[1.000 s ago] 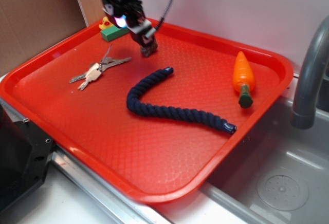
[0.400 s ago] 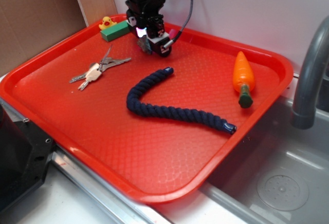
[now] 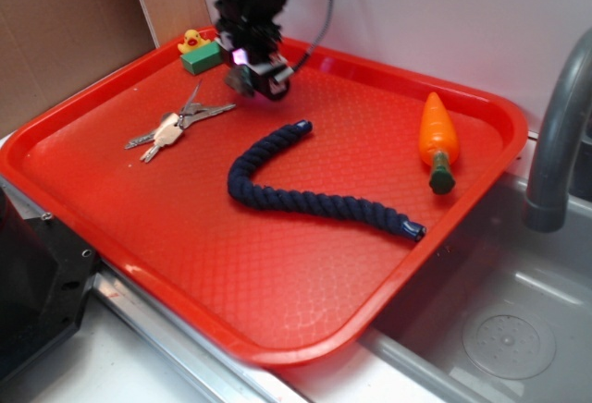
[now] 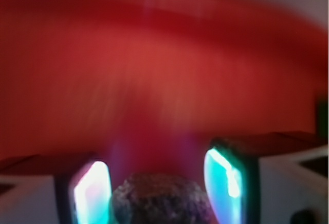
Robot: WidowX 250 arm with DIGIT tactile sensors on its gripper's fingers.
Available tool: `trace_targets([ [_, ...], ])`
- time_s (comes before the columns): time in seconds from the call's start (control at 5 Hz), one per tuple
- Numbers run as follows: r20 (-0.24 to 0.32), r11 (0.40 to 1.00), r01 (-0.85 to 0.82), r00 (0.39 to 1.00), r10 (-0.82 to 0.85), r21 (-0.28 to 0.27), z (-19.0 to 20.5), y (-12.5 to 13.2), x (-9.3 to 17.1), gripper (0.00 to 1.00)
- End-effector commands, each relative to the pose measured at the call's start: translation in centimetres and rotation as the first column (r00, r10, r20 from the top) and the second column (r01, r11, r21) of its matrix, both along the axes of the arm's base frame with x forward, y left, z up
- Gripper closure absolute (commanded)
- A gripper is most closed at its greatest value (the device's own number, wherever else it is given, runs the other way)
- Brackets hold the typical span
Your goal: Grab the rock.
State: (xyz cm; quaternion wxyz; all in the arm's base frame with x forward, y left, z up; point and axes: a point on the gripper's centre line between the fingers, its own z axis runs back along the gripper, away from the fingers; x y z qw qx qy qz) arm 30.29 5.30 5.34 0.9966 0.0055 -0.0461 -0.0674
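Your gripper pinches the rock at the wrist frame's bottom centre, at tray level (upper left, exterior). Likely hard, lumpy; keep pads on its widest flanks.

Room around the gripper
Your gripper has bare tray ahead; green block, keys and rope crowd nearby.

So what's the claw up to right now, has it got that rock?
Claw shut on rock, down at tray level. Nothing in the way.
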Motion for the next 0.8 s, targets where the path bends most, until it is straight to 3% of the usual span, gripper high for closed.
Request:
trace_targets([
  [0.0,0.111,0.993,-0.114,0.987,0.113,0.003,12.1,-0.7,-5.6,1.0],
  [0.2,0.062,0.991,-0.13,0.989,0.131,-0.022,17.2,-1.6,-7.9,1.0],
  [0.4,0.059,0.991,-0.13,0.99,0.131,-0.008,21.3,-3.8,-10.9,1.0],
  [0.6,0.051,0.991,-0.125,0.991,0.127,-0.041,23.1,-4.4,-12.2,1.0],
])
